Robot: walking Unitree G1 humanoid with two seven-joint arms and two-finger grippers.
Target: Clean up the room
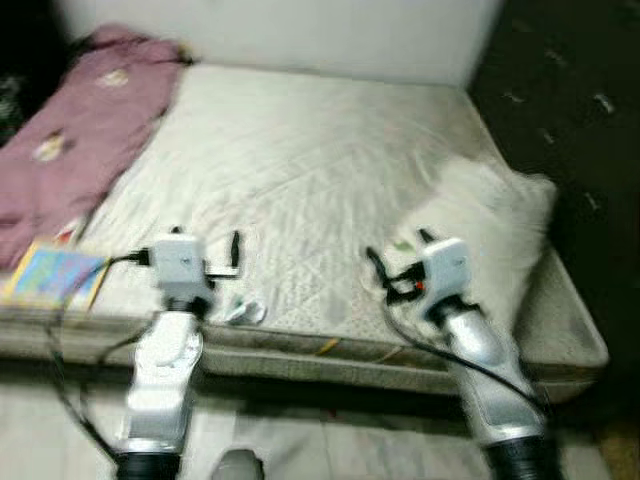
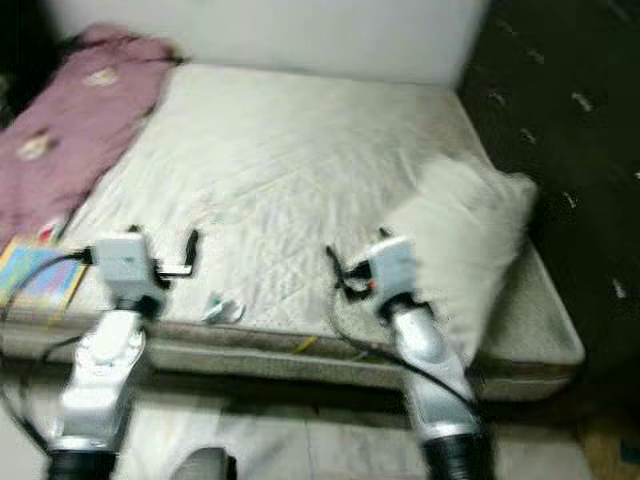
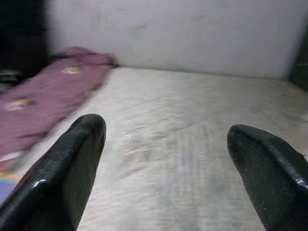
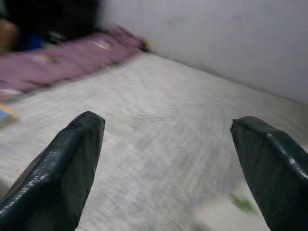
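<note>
Tools and hover spread wide and empty over the bed. I judge the small wrapper the nearest pickup, but I still keep the left tool raised.

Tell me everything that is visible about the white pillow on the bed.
The pillow is white and looks soft and fluffy, with a slightly fuzzy surface. It lies flat on the mattress, at the robot's right, near the bed's front right corner, and its far edge reaches toward the dark wall side. It looks a little crumpled, not smoothed. The right gripper hovers just beside its near left edge; it does not touch the pillow.
</note>
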